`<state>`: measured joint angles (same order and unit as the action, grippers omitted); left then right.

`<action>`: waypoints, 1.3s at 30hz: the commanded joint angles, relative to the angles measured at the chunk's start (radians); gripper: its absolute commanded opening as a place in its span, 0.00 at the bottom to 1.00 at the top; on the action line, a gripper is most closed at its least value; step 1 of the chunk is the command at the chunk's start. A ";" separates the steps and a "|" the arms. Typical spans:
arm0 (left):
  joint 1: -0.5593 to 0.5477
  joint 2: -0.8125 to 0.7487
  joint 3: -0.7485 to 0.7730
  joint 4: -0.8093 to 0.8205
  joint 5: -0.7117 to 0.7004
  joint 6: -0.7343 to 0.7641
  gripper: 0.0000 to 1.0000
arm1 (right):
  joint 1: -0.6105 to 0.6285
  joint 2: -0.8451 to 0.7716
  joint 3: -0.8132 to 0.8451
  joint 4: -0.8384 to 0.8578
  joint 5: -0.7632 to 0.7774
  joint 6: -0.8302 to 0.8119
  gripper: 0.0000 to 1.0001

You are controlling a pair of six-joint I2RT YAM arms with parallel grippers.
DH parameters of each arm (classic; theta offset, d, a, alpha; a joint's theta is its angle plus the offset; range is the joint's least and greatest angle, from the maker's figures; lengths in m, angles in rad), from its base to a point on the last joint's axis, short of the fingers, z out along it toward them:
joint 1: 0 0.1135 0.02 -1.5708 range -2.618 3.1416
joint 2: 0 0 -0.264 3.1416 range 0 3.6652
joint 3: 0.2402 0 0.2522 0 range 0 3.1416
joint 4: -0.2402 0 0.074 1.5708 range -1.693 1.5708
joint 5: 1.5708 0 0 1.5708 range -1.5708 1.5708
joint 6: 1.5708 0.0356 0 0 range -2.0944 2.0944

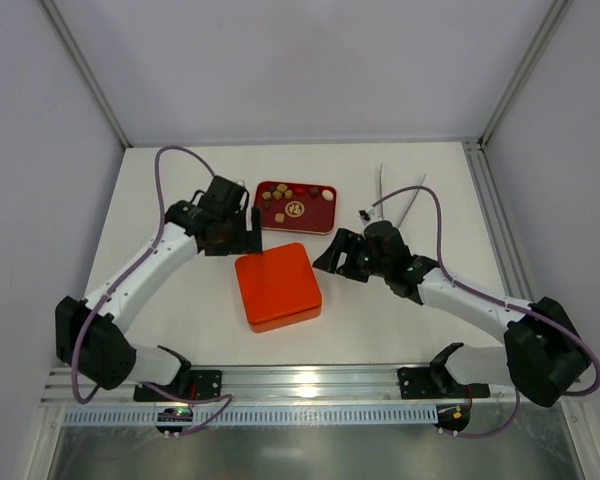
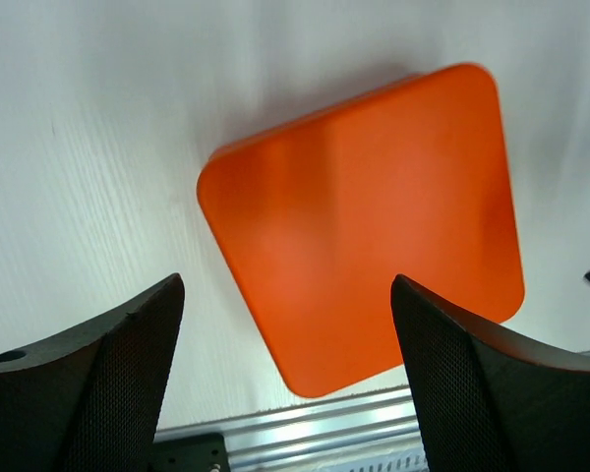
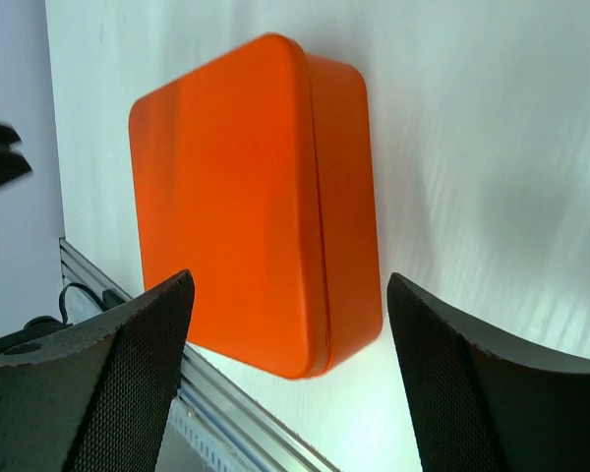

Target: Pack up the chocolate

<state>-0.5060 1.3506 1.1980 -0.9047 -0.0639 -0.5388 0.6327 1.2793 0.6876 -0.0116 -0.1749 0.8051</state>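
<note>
Several small chocolate pieces (image 1: pixel 280 203), dark brown and tan, lie in a dark red tray (image 1: pixel 325 212) with a gold emblem at the back middle of the table. An orange square box (image 1: pixel 277 286) sits closed in front of the tray; it also shows in the left wrist view (image 2: pixel 364 226) and in the right wrist view (image 3: pixel 246 197). My left gripper (image 1: pixel 232 238) is open and empty, just behind the box's left corner. My right gripper (image 1: pixel 332 258) is open and empty, just right of the box. No chocolate shows in either wrist view.
A pair of thin light tongs (image 1: pixel 398 200) lies right of the tray. A metal rail (image 1: pixel 310 382) runs along the near table edge. White walls enclose the table on three sides.
</note>
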 commanded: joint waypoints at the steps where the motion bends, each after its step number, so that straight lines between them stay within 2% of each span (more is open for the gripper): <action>1: 0.023 0.121 0.107 0.052 0.028 0.132 0.84 | 0.010 -0.095 -0.074 -0.011 0.012 0.069 0.80; 5: 0.034 0.249 0.201 0.092 0.154 0.247 0.82 | 0.088 -0.178 -0.137 -0.027 0.052 0.152 0.80; 9: 0.063 0.327 0.224 0.150 0.266 0.359 0.81 | 0.244 -0.224 -0.207 0.007 0.154 0.319 0.80; 12: 0.095 0.367 0.219 0.182 0.369 0.385 0.81 | 0.320 -0.215 -0.227 0.060 0.222 0.414 0.80; 16: 0.112 0.393 0.193 0.228 0.429 0.407 0.80 | 0.376 -0.152 -0.221 0.120 0.265 0.488 0.79; 26: 0.112 0.440 0.133 0.299 0.481 0.402 0.79 | 0.404 -0.015 -0.246 0.281 0.310 0.670 0.79; 39: 0.093 0.429 0.087 0.306 0.475 0.381 0.78 | 0.403 0.068 -0.223 0.298 0.325 0.724 0.78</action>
<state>-0.4042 1.7924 1.2980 -0.6247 0.3943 -0.1532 1.0313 1.3441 0.4469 0.2321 0.1078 1.5021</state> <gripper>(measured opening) 0.781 0.785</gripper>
